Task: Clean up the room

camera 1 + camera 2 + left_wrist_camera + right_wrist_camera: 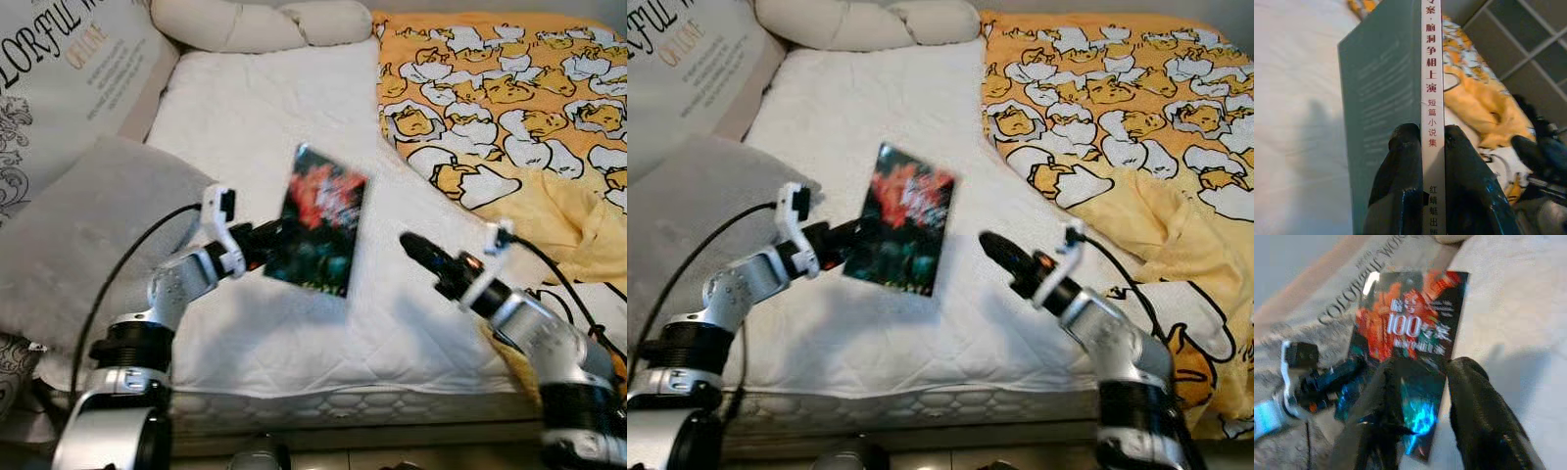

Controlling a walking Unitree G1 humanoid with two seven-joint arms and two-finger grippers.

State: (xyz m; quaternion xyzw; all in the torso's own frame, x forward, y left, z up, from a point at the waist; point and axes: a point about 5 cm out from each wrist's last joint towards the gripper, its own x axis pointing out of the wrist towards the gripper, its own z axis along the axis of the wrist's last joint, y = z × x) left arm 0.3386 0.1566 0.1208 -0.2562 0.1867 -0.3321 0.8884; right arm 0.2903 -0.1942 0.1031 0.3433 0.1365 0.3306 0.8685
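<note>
Gripping a glossy book (319,219) by its spine, the left gripper (1423,147) holds it upright above the white quilted mattress (265,108). Its wrist view reads the white spine's print, unseen from the head. The right gripper (416,248) hovers just right of the book, fingers seemingly slightly apart. A yellow cartoon blanket (509,88) lies far right, a grey pillow (78,235) left.

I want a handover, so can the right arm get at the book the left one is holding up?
Probably yes: the right gripper points at the book across bare white mattress.
</note>
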